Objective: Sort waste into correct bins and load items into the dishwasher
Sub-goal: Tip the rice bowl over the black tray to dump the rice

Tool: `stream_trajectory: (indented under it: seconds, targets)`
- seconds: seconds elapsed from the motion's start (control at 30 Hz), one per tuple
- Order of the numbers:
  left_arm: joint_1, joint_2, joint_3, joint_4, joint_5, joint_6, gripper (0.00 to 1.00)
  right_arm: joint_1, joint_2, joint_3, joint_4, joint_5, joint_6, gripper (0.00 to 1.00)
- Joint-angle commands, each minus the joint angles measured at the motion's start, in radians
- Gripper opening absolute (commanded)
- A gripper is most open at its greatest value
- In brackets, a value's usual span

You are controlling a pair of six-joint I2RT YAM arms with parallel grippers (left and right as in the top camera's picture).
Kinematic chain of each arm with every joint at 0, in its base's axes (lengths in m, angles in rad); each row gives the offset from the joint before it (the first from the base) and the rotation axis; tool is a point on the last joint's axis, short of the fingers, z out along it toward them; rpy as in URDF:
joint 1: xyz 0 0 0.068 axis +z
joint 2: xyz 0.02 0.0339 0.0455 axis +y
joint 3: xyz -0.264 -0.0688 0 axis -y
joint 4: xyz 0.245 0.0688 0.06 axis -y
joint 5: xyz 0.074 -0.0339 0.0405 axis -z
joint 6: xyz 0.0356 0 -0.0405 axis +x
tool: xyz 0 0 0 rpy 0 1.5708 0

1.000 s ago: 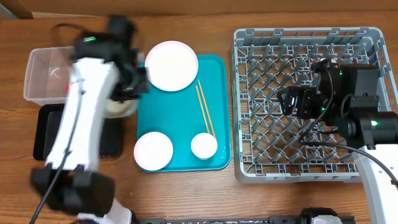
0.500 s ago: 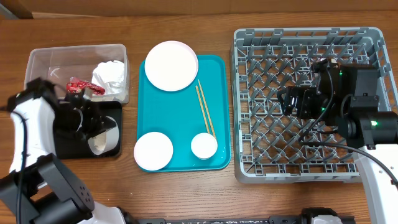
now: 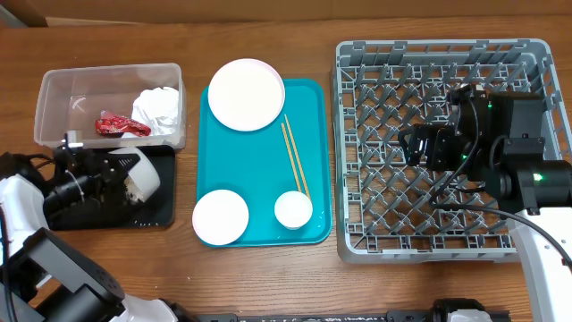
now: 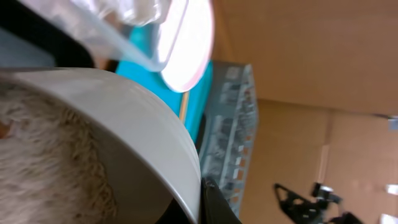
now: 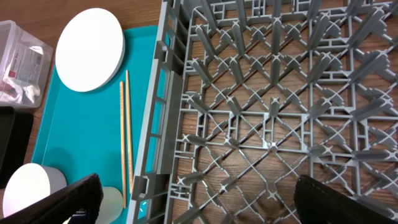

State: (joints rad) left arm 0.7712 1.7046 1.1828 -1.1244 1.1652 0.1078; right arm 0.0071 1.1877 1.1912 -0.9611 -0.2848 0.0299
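Tipping rice (image 4: 50, 155) from bowl (image 3: 143, 176), left gripper (image 3: 116, 170) clamped on it, over black tray (image 3: 163, 211) at table's left edge; right gripper (image 3: 416, 146) agape; next, likely a steeper tilt.

Nothing you can actually read here, tbh. The crumpled red snack wrapper (image 3: 113, 125) sitting in the clear rectangular plastic tub (image 3: 55, 88) seems to have some light print on it, but it's too small and too scrunched up to make out a single letter. No legible label, brand or number on anything else in any view.
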Motion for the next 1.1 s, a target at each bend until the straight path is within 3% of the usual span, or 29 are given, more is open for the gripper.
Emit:
stream_trajectory:
  seconds: [0.0,0.37,0.6,0.73,0.87,1.0,1.07]
  targets:
    - [0.049,0.002,0.000,0.003,0.118,0.019,0.04,-0.003,-0.002,0.020,0.002,-0.009,0.000,1.00]
    - [0.114,0.076,0.000,0.001,0.224,-0.045,0.04,-0.003,-0.002,0.020,0.002,-0.009,0.000,1.00]
    - [0.114,0.124,0.000,-0.014,0.225,-0.170,0.04,-0.003,-0.002,0.020,0.001,-0.009,0.000,1.00]
    - [0.114,0.124,0.000,-0.051,0.326,-0.176,0.04,-0.003,-0.002,0.020,0.001,-0.009,0.000,1.00]
    - [0.114,0.124,0.000,-0.063,0.330,-0.176,0.04,-0.003,-0.002,0.020,0.000,-0.009,0.000,1.00]
    - [0.115,0.124,0.000,0.090,0.296,-0.227,0.04,-0.003,-0.002,0.020,0.001,-0.008,-0.001,1.00]
    - [0.114,0.124,0.000,0.006,0.342,-0.256,0.04,-0.003,-0.002,0.020,0.001,-0.008,-0.001,1.00]
